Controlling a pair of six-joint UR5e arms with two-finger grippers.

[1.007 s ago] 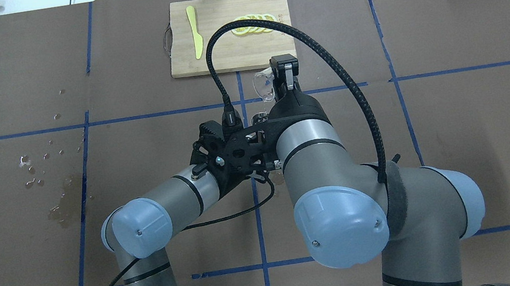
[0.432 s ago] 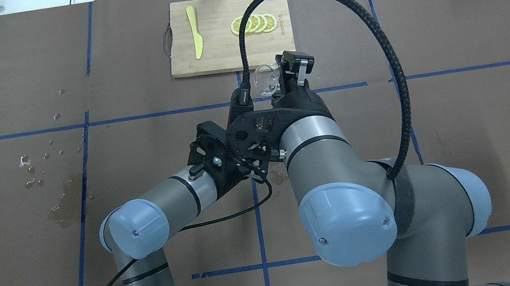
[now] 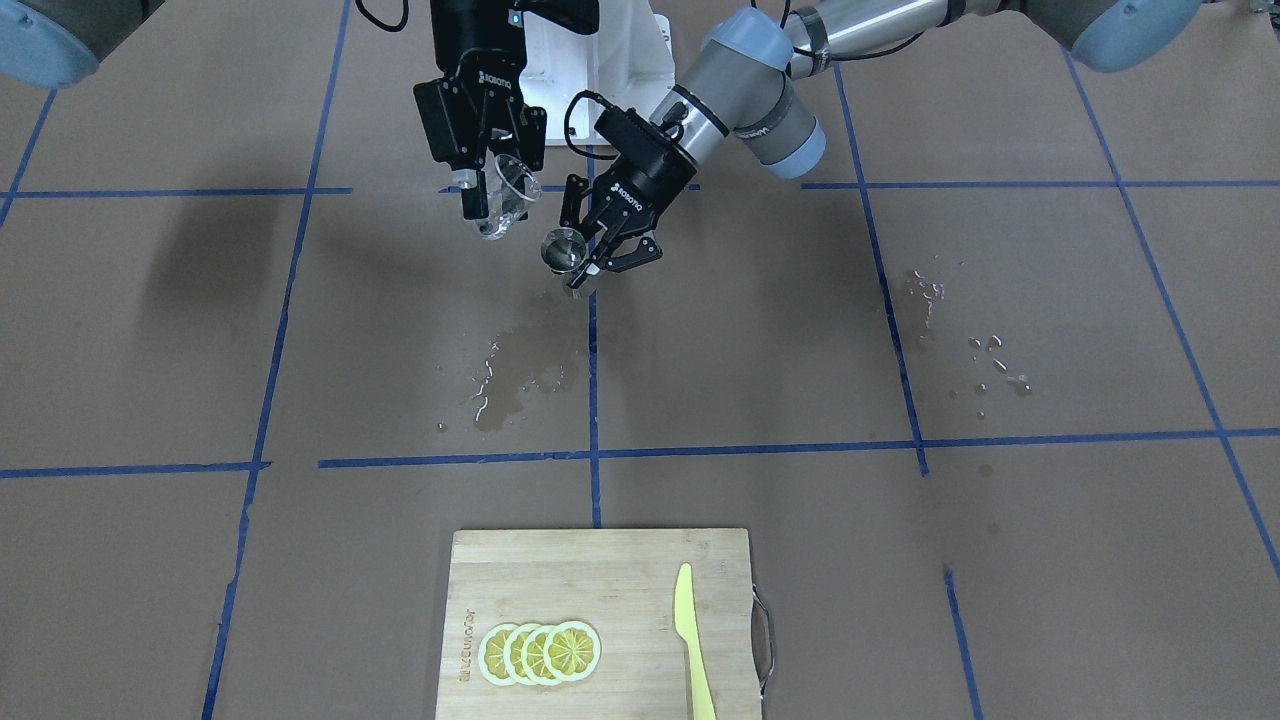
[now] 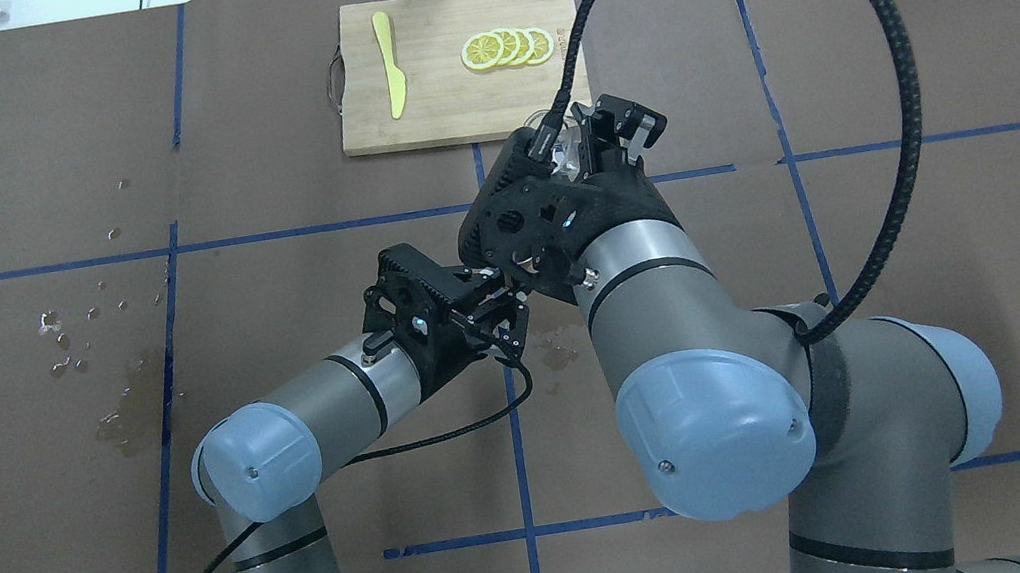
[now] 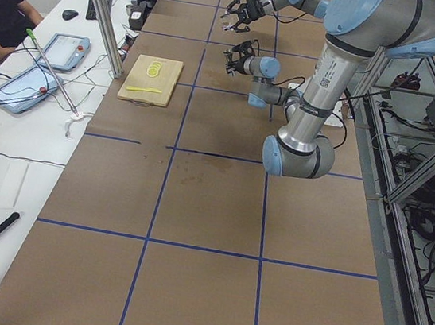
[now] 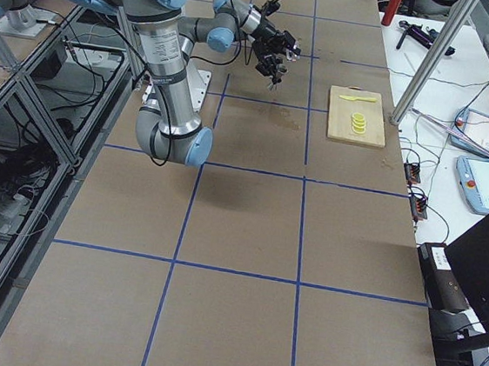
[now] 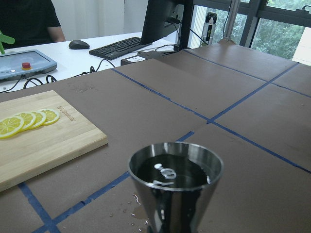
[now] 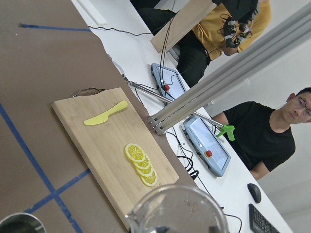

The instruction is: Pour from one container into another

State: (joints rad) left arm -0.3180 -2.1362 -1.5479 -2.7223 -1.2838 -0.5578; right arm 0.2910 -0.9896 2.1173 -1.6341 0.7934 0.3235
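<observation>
Cup (image 3: 508,192) in right pincer (image 3: 492,205) has swung back from the filled jigger (image 3: 562,248) in left pincer (image 3: 585,262); pour looks done.

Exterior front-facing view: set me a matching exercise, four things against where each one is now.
Things
1. glass cup
2. jigger
3. lemon slices
4. yellow knife

Places
A. lying flat on the cutting board, apart from the fruit
B. held in the left gripper, liquid inside
C. overlapping in a row on the same board
D. held tilted in the right gripper

Pairs: 1-D, 2-B, 3-C, 4-A.
</observation>
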